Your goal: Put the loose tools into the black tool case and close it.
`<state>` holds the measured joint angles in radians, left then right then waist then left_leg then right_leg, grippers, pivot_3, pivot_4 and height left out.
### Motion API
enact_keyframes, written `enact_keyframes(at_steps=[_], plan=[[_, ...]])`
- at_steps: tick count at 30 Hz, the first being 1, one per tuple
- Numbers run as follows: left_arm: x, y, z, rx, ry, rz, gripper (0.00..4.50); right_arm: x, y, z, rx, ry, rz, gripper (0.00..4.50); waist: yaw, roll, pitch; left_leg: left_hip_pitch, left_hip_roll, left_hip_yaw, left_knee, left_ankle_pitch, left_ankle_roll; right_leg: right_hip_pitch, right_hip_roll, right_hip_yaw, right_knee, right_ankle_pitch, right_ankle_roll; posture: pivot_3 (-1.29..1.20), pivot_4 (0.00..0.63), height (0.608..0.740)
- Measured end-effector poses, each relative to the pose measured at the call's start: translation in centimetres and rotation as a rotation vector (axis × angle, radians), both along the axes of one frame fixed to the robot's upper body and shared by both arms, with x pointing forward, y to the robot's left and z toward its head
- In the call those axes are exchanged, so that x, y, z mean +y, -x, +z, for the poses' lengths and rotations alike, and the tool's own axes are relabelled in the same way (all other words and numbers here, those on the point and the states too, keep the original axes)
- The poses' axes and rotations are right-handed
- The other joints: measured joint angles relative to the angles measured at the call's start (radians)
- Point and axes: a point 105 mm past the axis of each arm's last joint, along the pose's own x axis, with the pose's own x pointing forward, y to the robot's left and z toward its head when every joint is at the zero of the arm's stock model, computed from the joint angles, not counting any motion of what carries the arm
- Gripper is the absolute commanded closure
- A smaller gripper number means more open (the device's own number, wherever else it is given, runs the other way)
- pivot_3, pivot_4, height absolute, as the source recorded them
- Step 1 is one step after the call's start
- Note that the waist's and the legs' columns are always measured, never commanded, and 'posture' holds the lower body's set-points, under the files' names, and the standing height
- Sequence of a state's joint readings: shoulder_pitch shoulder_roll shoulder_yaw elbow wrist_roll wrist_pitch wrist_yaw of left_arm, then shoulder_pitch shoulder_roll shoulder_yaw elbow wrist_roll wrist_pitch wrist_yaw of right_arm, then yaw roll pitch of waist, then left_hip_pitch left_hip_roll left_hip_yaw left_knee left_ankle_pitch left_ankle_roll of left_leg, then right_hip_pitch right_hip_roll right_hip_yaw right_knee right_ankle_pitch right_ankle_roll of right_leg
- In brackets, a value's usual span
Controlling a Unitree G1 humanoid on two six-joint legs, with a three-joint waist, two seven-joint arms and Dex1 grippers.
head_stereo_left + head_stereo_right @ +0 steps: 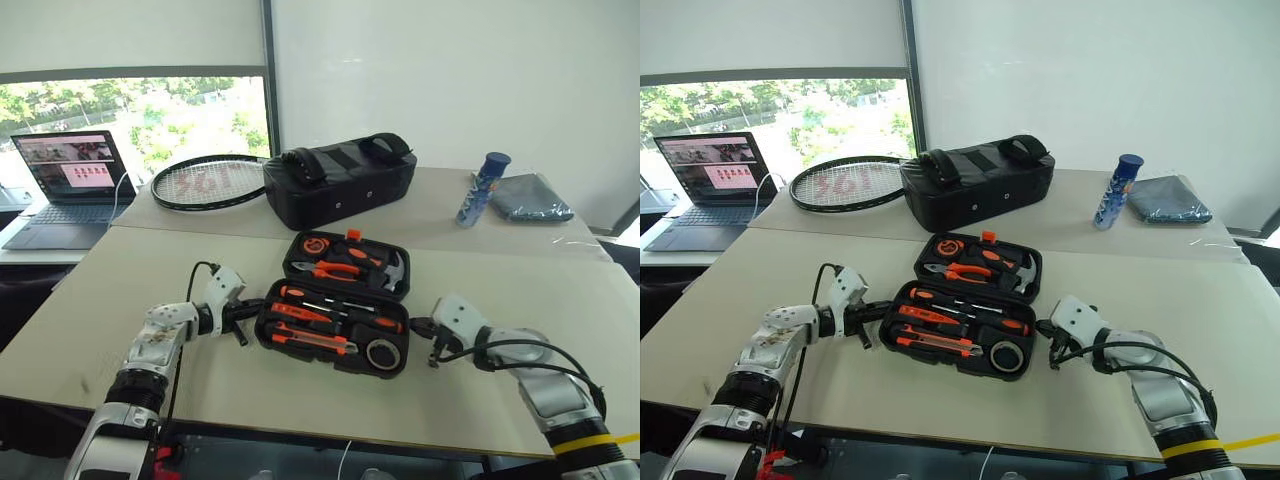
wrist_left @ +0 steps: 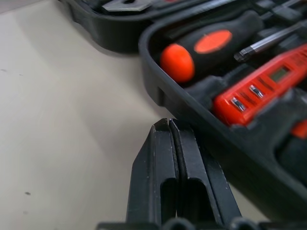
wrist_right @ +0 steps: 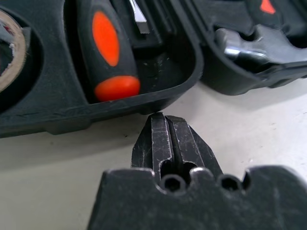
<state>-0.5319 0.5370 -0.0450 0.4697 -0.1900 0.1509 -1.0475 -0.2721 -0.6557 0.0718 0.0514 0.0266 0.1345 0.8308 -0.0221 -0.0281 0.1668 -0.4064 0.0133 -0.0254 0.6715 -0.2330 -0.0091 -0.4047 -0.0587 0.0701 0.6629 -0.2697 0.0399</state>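
Both grippers sit low at the near edge of the scene, one at each end of the open black tool case (image 1: pixel 335 325), which lies flat on the table (image 1: pixel 90 300) between them. On the near half's left end, the left gripper (image 1: pixel 243 320) has its two fingers pressed fully together with nothing between them, tips against the case's outer wall. Inside that near tray the tools appear already seated: two screwdrivers (image 1: pixel 305 312), the slim tester screwdriver (image 1: pixel 330 304), the utility knife (image 1: pixel 312 340) and the tape roll (image 1: pixel 382 353). The far half, holding pliers and a hammer, lies open beyond the hinge. On the right end, the right gripper (image 1: pixel 430 345) is likewise clamped shut and empty, tips just under the tray's corner.

What remains, I judge, is folding one half over and latching it. With closed fingers merely pushing from both sides, the smooth shell could slide or spin on the table, or one tip could slip under the rim and tip the tray, spilling seated tools. Any tool sitting proud would stop the latch catching.
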Motion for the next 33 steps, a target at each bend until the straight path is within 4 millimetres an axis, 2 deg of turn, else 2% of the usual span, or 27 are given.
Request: enact_keyframes(at_steps=[4, 12, 23, 26, 28, 30, 32, 33], plan=[[-0.2, 1.3, -0.3, 0.011, -0.016, -0.072, 4.43, -0.2, 0.5, 0.1, 0.012, 0.039, 0.01, 4.5, 0.002, 0.0, 0.0, 0.0, 0.0, 0.0, 0.0, 0.0, 0.0, 0.0, 0.0, 0.0, 0.0, 0.0, 0.0, 0.0, 0.15, 0.74], [-0.2, 4.4, -0.9, 0.004, -0.064, -0.165, 4.43, 0.2, 3.7, -0.3, 0.076, 0.112, 0.064, 4.5, 0.001, 0.0, 0.0, 0.002, 0.001, 0.0, -0.002, 0.0, 0.0, 0.001, 0.0, 0.0, -0.001, 0.0, 0.0, 0.0, 0.15, 0.74], [1.0, 6.2, -1.0, 0.053, -0.047, -0.125, 4.43, 0.4, 6.4, -0.7, 0.116, 0.114, 0.079, 4.5, 0.001, 0.0, -0.001, 0.003, 0.001, 0.0, -0.002, 0.0, 0.0, 0.002, 0.0, 0.0, -0.002, 0.0, 0.0, 0.0, 0.15, 0.74], [2.1, 5.9, -0.7, 0.135, 0.013, -0.046, 3.68, -0.9, 7.1, -0.6, 0.201, 0.073, 0.046, 3.67, 0.002, 0.0, 0.0, 0.002, 0.001, 0.0, -0.001, 0.0, 0.0, 0.002, 0.0, 0.0, -0.001, 0.0, 0.0, 0.0, 0.15, 0.74], [3.2, 5.5, -0.1, 0.219, 0.047, 0.028, 2.82, -2.1, 7.1, 0.1, 0.256, 0.001, -0.009, 2.88, 0.002, -0.001, 0.0, 0.002, 0.001, -0.001, 0.0, 0.0, 0.0, 0.002, 0.001, -0.001, 0.0, 0.0, 0.0, 0.0, 0.15, 0.74], [3.3, 4.5, 1.1, 0.306, 0.098, 0.083, 2.15, -2.2, 6.6, 1.4, 0.314, -0.121, -0.058, 2.27, 0.002, -0.001, 0.001, 0.001, 0.001, -0.002, 0.004, 0.0, 0.0, 0.002, 0.001, -0.001, 0.002, 0.0, 0.0, 0.0, 0.15, 0.74], [2.1, 2.6, 4.4, 0.389, 0.164, 0.119, 1.4, -1.4, 5.3, 4.6, 0.375, -0.27, -0.101, 1.58, 0.001, -0.003, 0.005, 0.0, 0.001, -0.003, 0.007, 0.001, 0.002, 0.002, 0.002, -0.002, 0.002, 0.002, 0.001, 0.0, 0.15, 0.74], [1.5, 2.2, 5.8, 0.394, 0.176, 0.116, 1.01, -1.1, 5.1, 5.7, 0.385, -0.287, -0.11, 1.23, 0.001, -0.003, 0.004, 0.001, 0.001, -0.003, 0.007, 0.002, 0.002, 0.003, 0.002, -0.002, 0.001, 0.002, 0.001, 0.0, 0.15, 0.74]])
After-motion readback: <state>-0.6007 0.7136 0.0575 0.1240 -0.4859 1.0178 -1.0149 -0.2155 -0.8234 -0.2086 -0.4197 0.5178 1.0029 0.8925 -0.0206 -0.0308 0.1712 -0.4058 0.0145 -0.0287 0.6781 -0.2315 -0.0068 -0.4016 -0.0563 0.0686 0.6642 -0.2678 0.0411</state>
